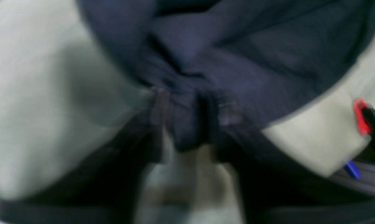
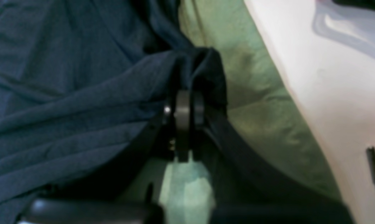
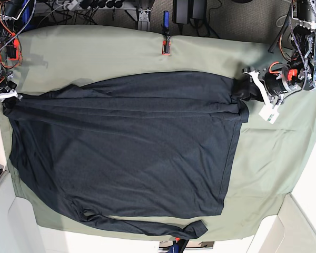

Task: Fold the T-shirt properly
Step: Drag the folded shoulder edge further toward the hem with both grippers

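The left arm [image 3: 295, 74] ends in a black wrist with orange-red fittings, white printed parts and a white tag hanging below, with black and red cables looping up behind it. The right claw [image 2: 184, 102] shows two black fingers [image 2: 182, 115] with grey pads, a small bright screw head beside them. The right arm [image 3: 2, 50] carries tangled red, white and black wiring.

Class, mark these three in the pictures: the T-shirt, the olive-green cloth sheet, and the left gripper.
T-shirt [image 3: 126, 158]: base view, middle of the flat body panel.
Olive-green cloth sheet [image 3: 95, 52]: base view, bare stretch beyond the shirt.
Left gripper [image 3: 246, 89]: base view, fingertips at the shirt's bunched corner.
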Action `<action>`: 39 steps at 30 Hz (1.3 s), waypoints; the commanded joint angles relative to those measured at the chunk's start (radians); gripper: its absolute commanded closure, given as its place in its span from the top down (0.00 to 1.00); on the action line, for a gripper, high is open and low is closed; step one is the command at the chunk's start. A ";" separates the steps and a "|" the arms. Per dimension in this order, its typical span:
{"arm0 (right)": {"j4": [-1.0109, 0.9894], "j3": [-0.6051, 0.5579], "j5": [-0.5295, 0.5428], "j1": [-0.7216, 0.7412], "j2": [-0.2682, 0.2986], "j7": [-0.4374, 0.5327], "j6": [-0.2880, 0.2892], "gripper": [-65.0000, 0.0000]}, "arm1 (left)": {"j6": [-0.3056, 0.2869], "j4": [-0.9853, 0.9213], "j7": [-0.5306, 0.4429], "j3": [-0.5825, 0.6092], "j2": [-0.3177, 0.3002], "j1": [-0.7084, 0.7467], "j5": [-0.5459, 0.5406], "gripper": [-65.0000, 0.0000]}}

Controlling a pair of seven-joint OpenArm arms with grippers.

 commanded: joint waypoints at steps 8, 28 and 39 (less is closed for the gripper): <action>0.014 0.006 0.012 0.013 0.020 0.016 0.011 0.00 | -0.005 0.083 0.147 0.000 -0.086 0.011 -0.105 0.00; 0.014 0.006 0.002 0.072 0.023 0.034 0.010 0.00 | -0.005 0.309 0.085 0.000 -0.216 -0.033 0.018 0.00; -0.028 0.006 -0.041 0.189 0.023 -0.014 0.011 0.00 | -0.005 0.145 -0.050 0.035 -0.216 -0.212 0.126 0.00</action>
